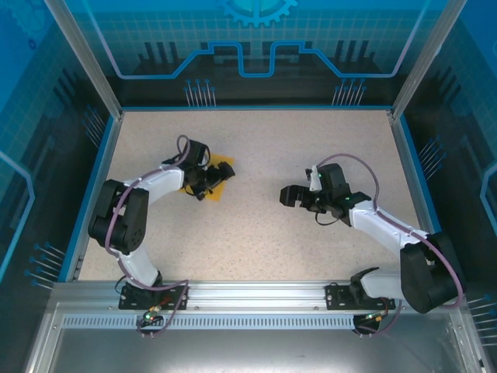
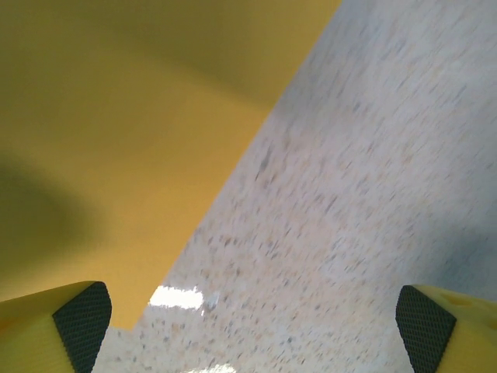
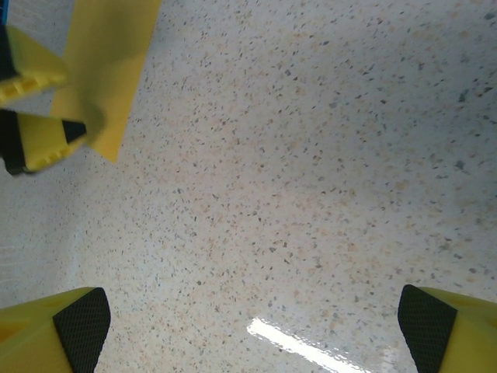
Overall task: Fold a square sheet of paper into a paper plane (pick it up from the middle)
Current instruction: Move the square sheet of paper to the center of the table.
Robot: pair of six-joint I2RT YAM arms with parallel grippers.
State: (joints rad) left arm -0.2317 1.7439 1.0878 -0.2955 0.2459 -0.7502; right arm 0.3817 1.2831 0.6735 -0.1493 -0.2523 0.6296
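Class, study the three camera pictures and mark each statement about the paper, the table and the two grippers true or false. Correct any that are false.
1. The paper lies on the left half of the table, by the left gripper. True.
2. The right gripper is shut on the paper. False: it is open over bare table, apart from the paper.
3. The left gripper's fingers are spread wide. True.
4. The paper is blue. False: it is orange-yellow.
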